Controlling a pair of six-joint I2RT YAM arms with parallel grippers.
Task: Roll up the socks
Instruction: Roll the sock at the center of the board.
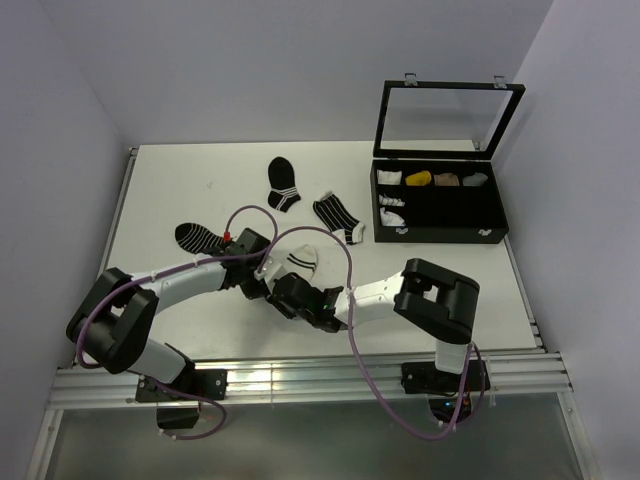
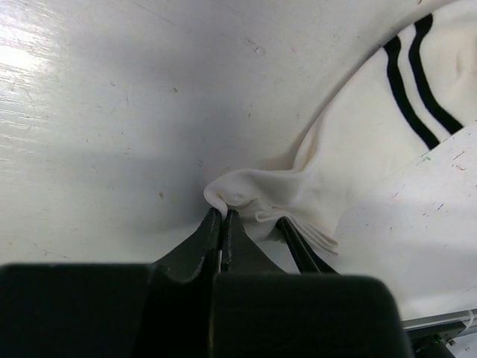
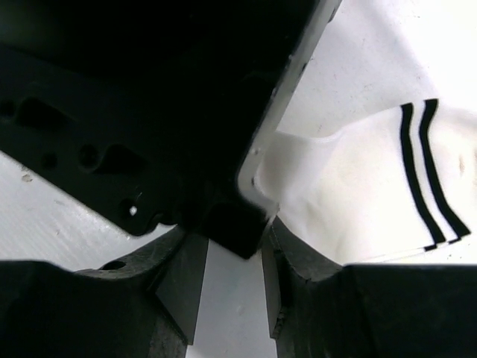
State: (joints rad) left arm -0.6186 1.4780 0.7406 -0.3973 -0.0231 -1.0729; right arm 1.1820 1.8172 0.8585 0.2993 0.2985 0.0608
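Sock in left hand

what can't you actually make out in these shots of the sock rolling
- Left wrist: the white sock is pinched by the left gripper; its striped end runs off the top-right edge.
- Right wrist: a dark housing ahead of the right gripper blocks that pinch.
- Top view: both grippers cover the sock's near end; the items in the box are too small to name.
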